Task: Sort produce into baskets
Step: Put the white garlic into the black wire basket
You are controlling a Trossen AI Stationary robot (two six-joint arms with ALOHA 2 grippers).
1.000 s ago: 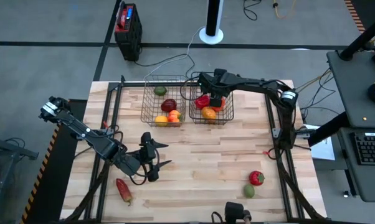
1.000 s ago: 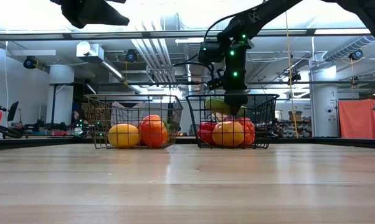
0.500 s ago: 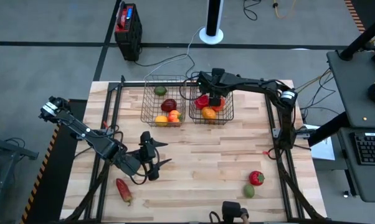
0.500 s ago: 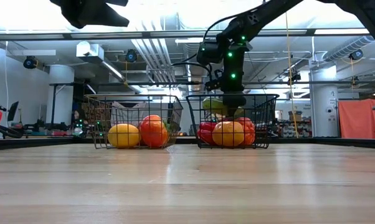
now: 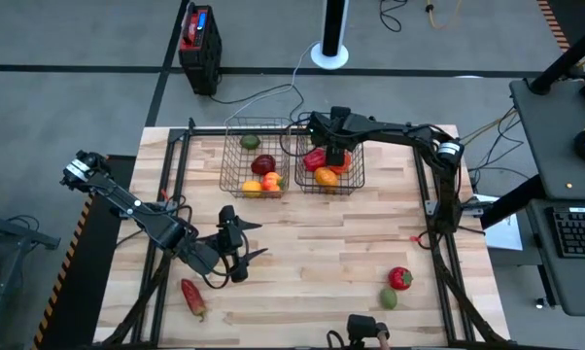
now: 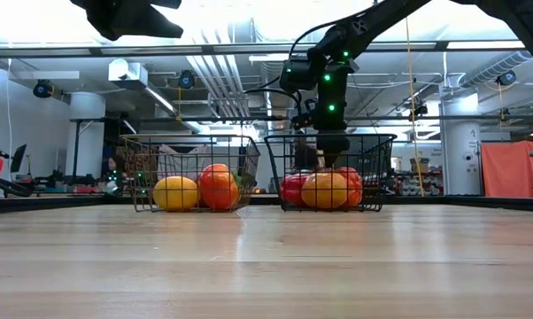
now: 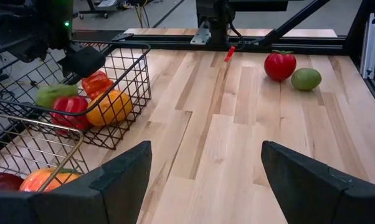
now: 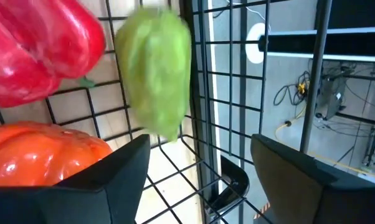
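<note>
On the wooden counter (image 5: 312,243), most produce is already held in two wire baskets (image 5: 255,156) at twelve o'clock. A green pepper (image 8: 155,68) is seen beyond the right end effector (image 5: 335,156), opened inside the right-hand basket (image 5: 331,165). Three pieces are left outside: a red pepper (image 5: 399,278) and green fruit (image 5: 388,298) at five o'clock, a long red pepper (image 5: 192,297) at seven. The left end effector (image 5: 242,251) is held open, empty.

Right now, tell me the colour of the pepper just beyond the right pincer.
Light green pepper, best seen in the right wrist view.
</note>
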